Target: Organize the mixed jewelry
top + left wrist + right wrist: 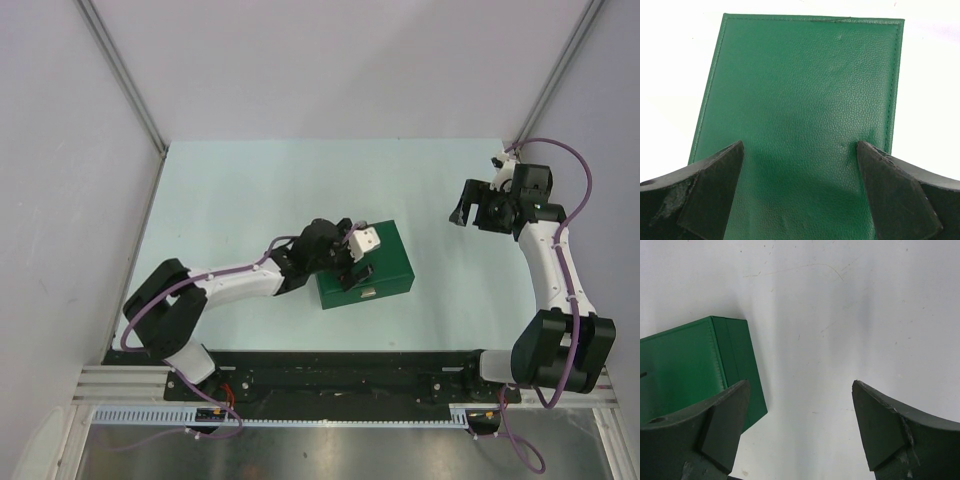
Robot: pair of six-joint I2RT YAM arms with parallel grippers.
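No jewelry shows in any view. A closed green box (385,255) stands on the pale table near the middle. My left gripper (350,255) hovers over the box's left part, open and empty, and the lid (805,90) fills the left wrist view between the spread fingers, with the left gripper (800,150) just above it. My right gripper (462,212) is open and empty, above bare table to the right of the box. In the right wrist view the right gripper (800,390) has the box's corner (690,360) at its left.
The pale table (250,190) is bordered by grey walls with metal posts at the back corners. A black rail (340,370) runs along the near edge by the arm bases. A small metal clasp (366,293) sits on the box's near side.
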